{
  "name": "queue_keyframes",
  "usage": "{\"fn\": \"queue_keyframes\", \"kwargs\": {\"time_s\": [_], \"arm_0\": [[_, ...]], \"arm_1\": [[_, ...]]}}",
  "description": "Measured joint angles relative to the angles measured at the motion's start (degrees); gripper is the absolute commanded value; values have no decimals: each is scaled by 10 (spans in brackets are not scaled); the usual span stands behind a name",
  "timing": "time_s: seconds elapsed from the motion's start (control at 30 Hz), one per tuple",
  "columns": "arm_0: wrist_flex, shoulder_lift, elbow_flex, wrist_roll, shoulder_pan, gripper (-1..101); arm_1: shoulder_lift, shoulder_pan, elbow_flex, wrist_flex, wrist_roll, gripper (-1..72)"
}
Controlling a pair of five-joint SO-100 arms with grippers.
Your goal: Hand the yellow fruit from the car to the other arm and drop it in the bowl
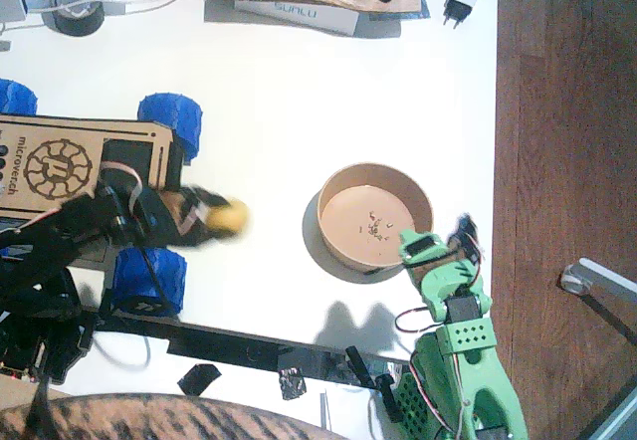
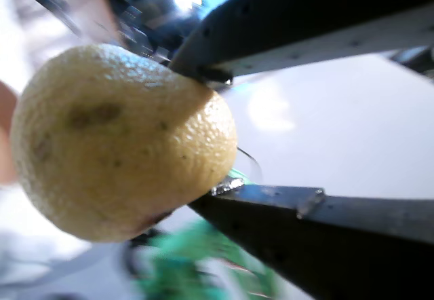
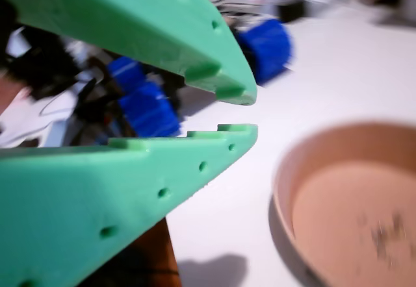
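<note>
Car [image 1: 70, 156] at left, partly cut off by the frame edge. Left gripper [image 1: 214, 216], black, clamped on the fruit [image 1: 231, 217], held just off the car's right end above bare table [image 1: 289, 92]; a wrist view confirms both jaws pressing the fruit [image 2: 122, 144]. Bowl [image 1: 375, 176] lies right of it, between the arms. Right gripper [image 3: 237, 112], green, stands at the bowl's right rim, jaws slightly apart, empty, pointing toward the back of the table. Left fingertips blurred.

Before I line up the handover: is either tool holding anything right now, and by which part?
The left tool grips the yellow fruit at one end, most of it sticking out past the tips. The right tool holds nothing.
</note>
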Motion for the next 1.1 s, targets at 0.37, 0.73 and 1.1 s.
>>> {"fn": "queue_keyframes", "kwargs": {"time_s": [0.37, 0.73, 1.1], "arm_0": [[-227, -90, 0, -153, 183, 1], [-328, -157, 1, -213, 232, 1], [-345, -167, 1, -214, 238, 1]], "arm_1": [[39, -199, -54, -5, -221, -1], [71, -414, 1, -38, -461, -1], [172, -540, 6, 98, -483, -2]]}}
